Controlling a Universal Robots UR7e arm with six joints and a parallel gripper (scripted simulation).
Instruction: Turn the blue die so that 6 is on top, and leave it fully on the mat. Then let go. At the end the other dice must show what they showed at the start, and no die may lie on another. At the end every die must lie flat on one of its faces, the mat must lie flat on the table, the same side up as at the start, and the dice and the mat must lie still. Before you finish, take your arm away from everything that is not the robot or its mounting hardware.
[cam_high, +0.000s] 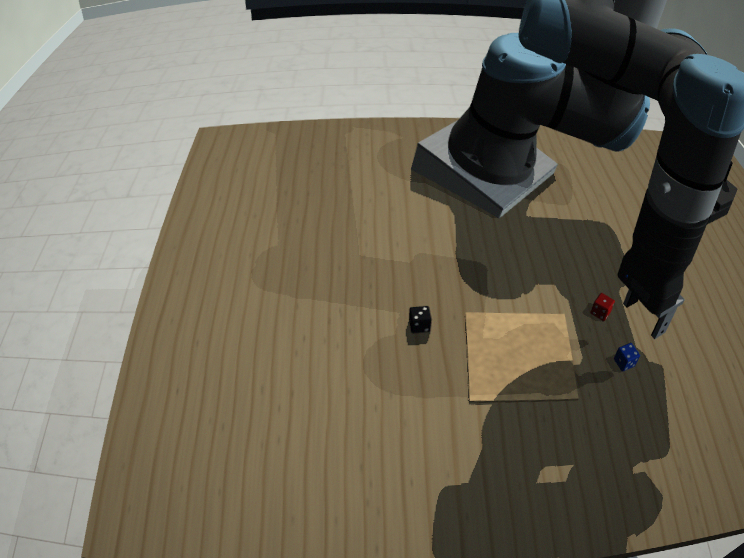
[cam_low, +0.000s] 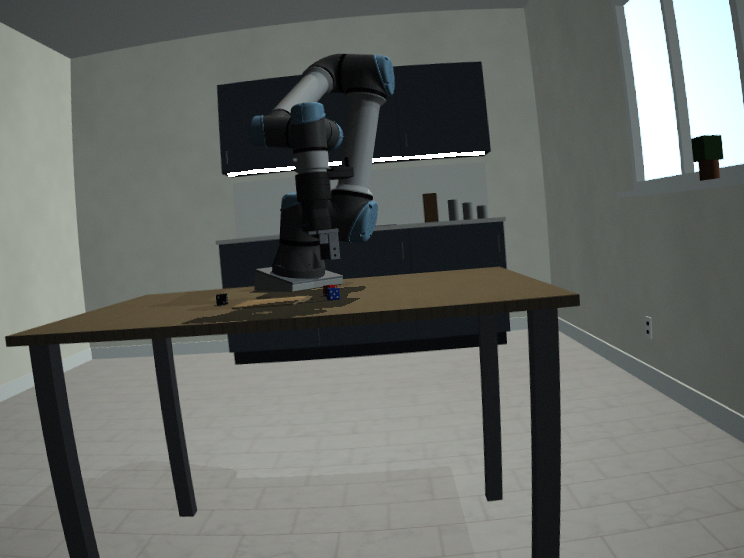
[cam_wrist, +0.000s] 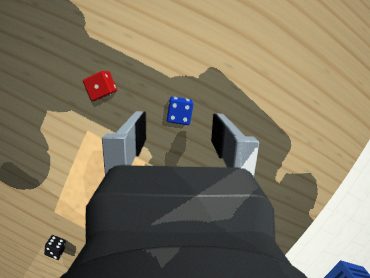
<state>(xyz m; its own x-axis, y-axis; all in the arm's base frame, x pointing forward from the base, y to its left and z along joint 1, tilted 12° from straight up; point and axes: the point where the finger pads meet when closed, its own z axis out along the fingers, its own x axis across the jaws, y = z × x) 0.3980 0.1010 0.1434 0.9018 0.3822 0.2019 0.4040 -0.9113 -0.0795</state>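
Blue die (cam_high: 626, 356) is our landmark: it sits flat on the tabletop (cam_high: 288, 360), just off the mat (cam_high: 520, 355) and not on it, with four pips showing on top in the wrist view. The red die (cam_high: 602, 306) lies near it, toward the arm's base, and the black die (cam_high: 419, 318) lies well beyond the mat's far side from the blue one. Above the blue die hangs the claw (cam_wrist: 180, 135), spread fully wide and holding nothing; in the wrist view the die shows between the two fingers. We judge that we are in the approach, before any grasp. Next we need to descend straight over the blue die, keep away from the red die, close on two opposite side faces, then lift, turn it to bring 6 up and set it on the mat
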